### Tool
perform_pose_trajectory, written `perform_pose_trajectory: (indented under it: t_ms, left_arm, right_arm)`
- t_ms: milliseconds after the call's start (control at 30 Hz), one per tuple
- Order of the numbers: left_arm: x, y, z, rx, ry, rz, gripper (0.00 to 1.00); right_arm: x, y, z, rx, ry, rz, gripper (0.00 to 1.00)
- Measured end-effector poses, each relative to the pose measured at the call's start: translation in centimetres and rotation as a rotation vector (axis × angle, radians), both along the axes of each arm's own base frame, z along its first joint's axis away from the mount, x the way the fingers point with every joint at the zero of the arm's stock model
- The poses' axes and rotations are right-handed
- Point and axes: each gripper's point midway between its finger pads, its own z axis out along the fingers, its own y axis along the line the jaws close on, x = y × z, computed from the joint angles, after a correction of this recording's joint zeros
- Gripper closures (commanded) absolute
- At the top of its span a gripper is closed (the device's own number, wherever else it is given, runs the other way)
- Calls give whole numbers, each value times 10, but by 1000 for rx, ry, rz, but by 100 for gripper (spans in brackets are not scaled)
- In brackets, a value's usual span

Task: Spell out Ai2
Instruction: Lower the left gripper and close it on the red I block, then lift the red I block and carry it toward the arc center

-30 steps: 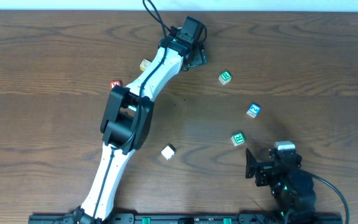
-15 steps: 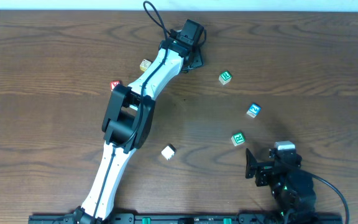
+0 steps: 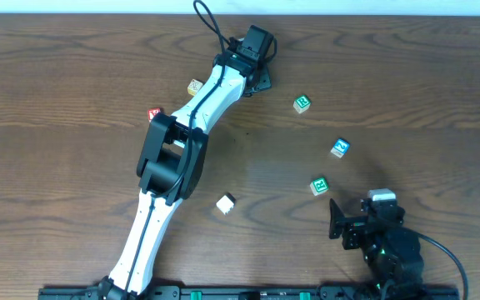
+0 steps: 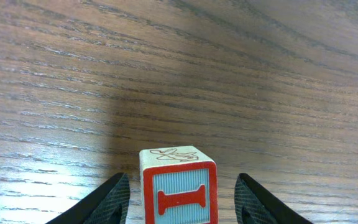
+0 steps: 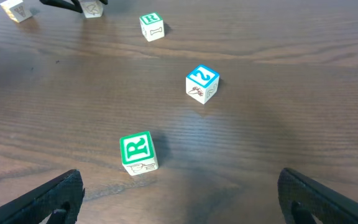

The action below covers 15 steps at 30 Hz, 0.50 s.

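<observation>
A white cube with a red "I" (image 4: 180, 196) stands on the wood between the fingers of my left gripper (image 4: 182, 190). A gap shows on each side of it, so the jaws are open around it. In the overhead view the left gripper (image 3: 259, 77) is at the far middle of the table and hides that cube. A red-marked cube (image 3: 154, 113) lies left of the left arm; its letter is too small to read. The blue "2" cube (image 3: 340, 147) (image 5: 202, 83) sits ahead of my right gripper (image 5: 180, 199), which is wide open and holds nothing.
A green "R" cube (image 5: 138, 152) (image 3: 319, 185) lies just in front of the right gripper. Another green cube (image 3: 302, 103) sits further back. A yellow-marked cube (image 3: 194, 87) lies beside the left arm, and a plain white cube (image 3: 225, 203) near the table's middle front.
The left gripper's jaws have narrowed at the far middle of the table. The right arm and the loose cubes have not moved.
</observation>
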Motion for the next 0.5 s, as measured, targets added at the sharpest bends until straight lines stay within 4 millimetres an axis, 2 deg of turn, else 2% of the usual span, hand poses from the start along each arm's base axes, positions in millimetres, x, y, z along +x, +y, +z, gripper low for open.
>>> perform_pose_trajectory:
  t_ms: [233, 500]
  left_arm:
    - [0, 0, 0, 5, -2, -7, 58]
    - [0, 4, -1, 26, -3, -6, 59]
  right_arm:
    - [0, 0, 0, 0, 0, 0, 1]
    - [0, 0, 0, 0, 0, 0, 1]
